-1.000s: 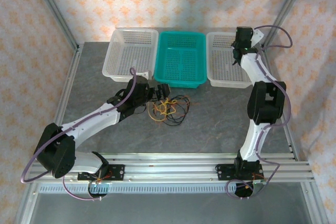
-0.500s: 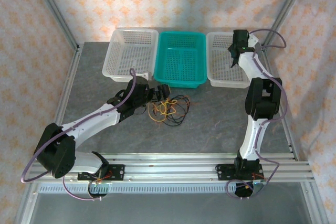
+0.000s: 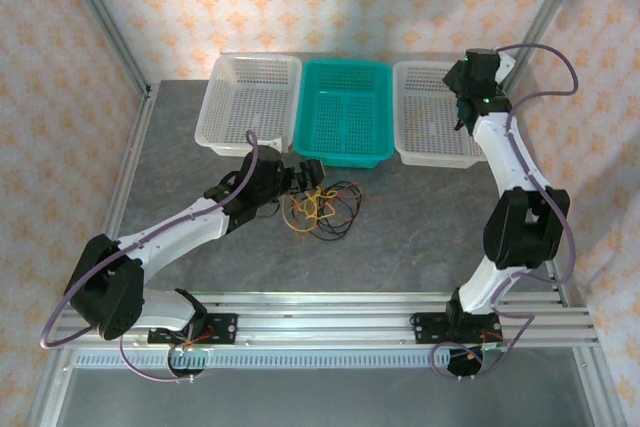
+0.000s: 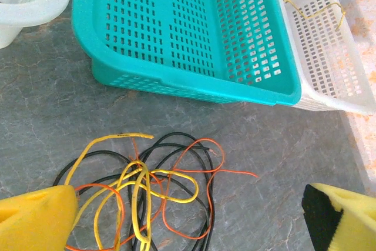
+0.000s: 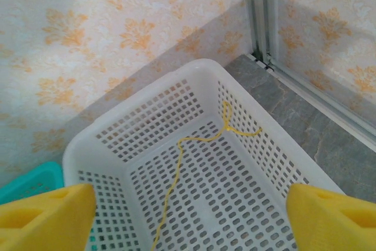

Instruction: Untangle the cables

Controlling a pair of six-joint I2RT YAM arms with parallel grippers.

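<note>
A tangle of yellow, black and orange cables [image 3: 318, 209] lies on the grey table in front of the teal basket. In the left wrist view the same cables [image 4: 134, 206] loop over one another between the wide-apart yellow fingers. My left gripper [image 3: 304, 176] [image 4: 191, 210] is open just left of and above the tangle, holding nothing. One thin yellow cable [image 5: 173, 184] lies loose on the floor of the right white basket [image 5: 200, 66]. My right gripper [image 3: 461, 115] [image 5: 191, 216] hangs open over that basket, with nothing between its fingers.
Three baskets stand in a row at the back: a white basket [image 3: 255, 57] on the left, a teal basket [image 3: 345, 64] [image 4: 176, 80] in the middle, the right white basket [image 3: 430, 65]. An aluminium post and papered wall stand close behind the right basket.
My right gripper went from shut to open over the right white basket and now holds nothing. Its arm swung rightward. The left arm and the tangle have not moved.
</note>
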